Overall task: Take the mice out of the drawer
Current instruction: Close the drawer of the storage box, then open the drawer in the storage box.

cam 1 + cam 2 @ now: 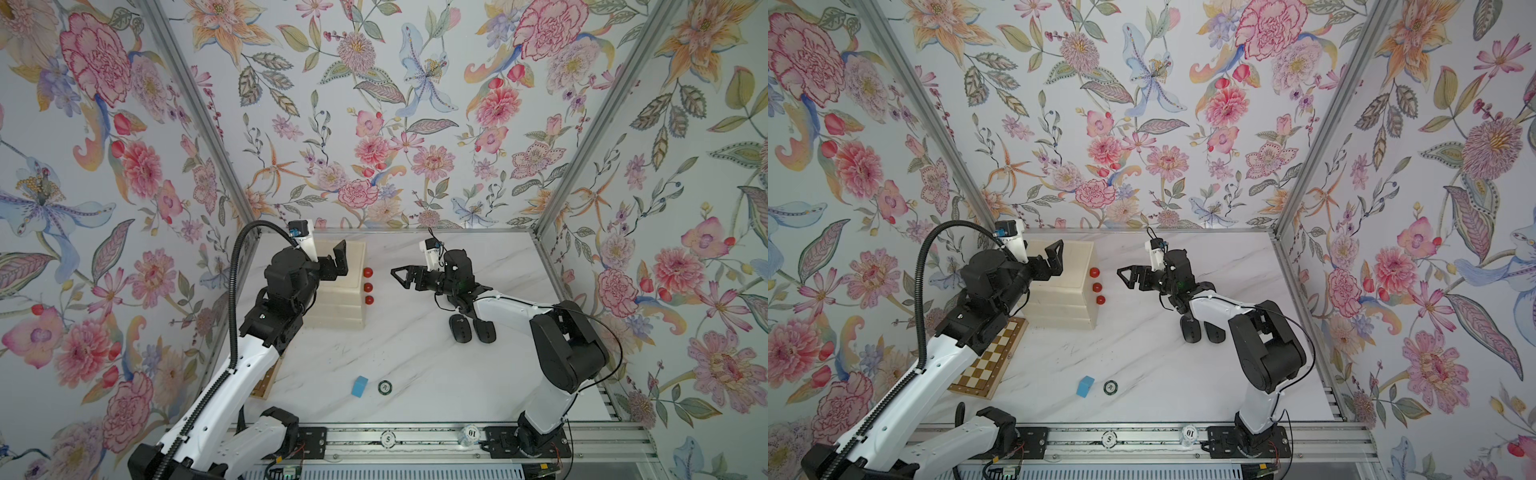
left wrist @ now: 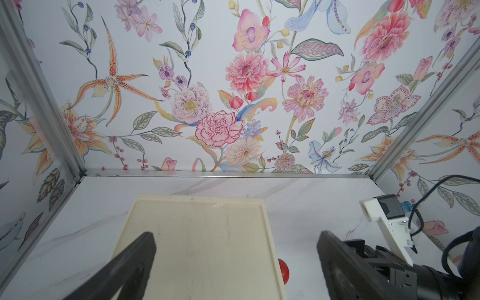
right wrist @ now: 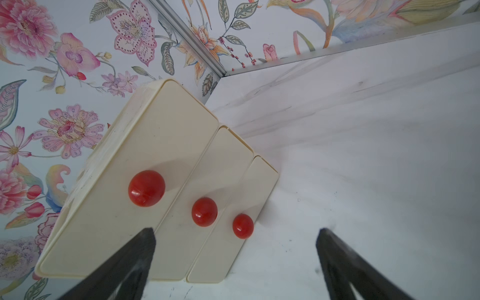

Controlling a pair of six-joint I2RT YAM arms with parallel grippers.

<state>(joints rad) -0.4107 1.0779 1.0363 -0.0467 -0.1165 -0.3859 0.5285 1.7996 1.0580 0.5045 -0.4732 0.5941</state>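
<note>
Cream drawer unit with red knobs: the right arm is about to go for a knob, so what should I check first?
1. Right gripper open: ok, jaws wide apart.
2. Right gripper facing the three round red knobs of the cream plastic drawer unit, not touching them: ok.
3. A drawer open: not ok, all three fronts look shut.
4. Left gripper steadying the unit: not ok; it hangs open over the top.
5. Two black oval mice on the white marble table, away from the knobs: ok.
6. Mice left inside: cannot tell.
</note>
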